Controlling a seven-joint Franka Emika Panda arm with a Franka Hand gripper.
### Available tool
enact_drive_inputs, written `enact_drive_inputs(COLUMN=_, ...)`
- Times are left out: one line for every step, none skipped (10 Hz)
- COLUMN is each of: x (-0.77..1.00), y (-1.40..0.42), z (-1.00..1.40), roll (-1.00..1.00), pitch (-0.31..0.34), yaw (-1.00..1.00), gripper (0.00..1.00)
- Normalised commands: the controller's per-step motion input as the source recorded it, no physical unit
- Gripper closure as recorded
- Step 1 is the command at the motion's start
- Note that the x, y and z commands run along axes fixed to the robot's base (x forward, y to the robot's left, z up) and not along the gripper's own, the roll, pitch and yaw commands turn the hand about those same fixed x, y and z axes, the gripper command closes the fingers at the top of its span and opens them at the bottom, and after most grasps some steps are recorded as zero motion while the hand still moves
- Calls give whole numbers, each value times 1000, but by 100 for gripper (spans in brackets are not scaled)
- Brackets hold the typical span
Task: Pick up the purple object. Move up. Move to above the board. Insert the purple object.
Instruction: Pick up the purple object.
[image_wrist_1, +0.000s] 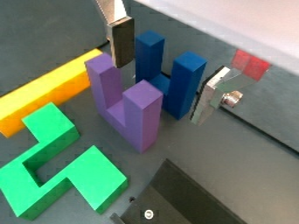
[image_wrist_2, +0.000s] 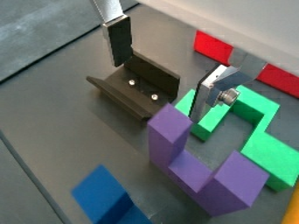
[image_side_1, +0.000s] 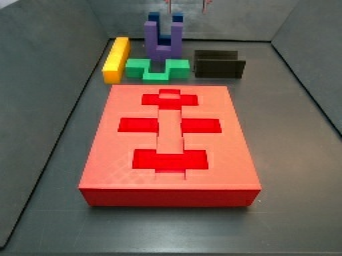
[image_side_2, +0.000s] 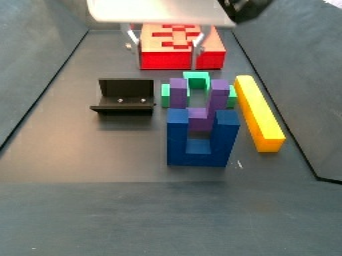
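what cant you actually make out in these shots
- Gripper: jaws stand apart in both wrist views, but a side view cuts the arm off at its top edge.
- Purple object: whether it touches the blue block is unclear; in a side view the blue block hides its base.
- Board: mostly cut off in both wrist views.
- Fixture: its base plate is too dark to read in a side view.

— Looked like smooth matt plastic on the purple object (image_wrist_1: 128, 109), same as the blue block (image_wrist_1: 170, 74) beside it?

— Agreed. Saw bare silvery metal on the gripper (image_wrist_1: 163, 72) fingers (image_wrist_1: 208, 94), faced with dark matt pads, spread either side of the blocks. Found the board (image_side_1: 168, 140) red and faintly textured, the fixture (image_wrist_2: 136, 85) dark and dull with pale screw heads.
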Motion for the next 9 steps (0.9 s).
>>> enact_drive_inputs(x=-209, y=137, z=-217, roll=0, pitch=-40, yaw=-154, gripper=0)
enact_drive_inputs(x=-89, y=151, z=-177, roll=0, pitch=-11, yaw=-123, gripper=0)
enact_drive_inputs(x=0, y=151, z=-149, roll=0, pitch=-7, yaw=-63, gripper=0)
enact_drive_inputs(x=0, y=83, z=-249, roll=0, pitch=-19, yaw=-40, gripper=0)
enact_drive_inputs(x=43, y=29, z=-274, roll=0, pitch=-53, yaw=0, gripper=0)
enact_drive_inputs(x=51, y=0, z=-280, roll=0, pitch=-79, yaw=0, gripper=0)
enact_drive_inputs(x=43, y=0, z=-249, roll=0, pitch=-77, yaw=0, gripper=0)
enact_drive_inputs(x=9, y=0, z=-249, roll=0, pitch=-76, yaw=0, gripper=0)
enact_drive_inputs(x=3, y=0, z=-260, roll=0, pitch=-74, yaw=0, gripper=0)
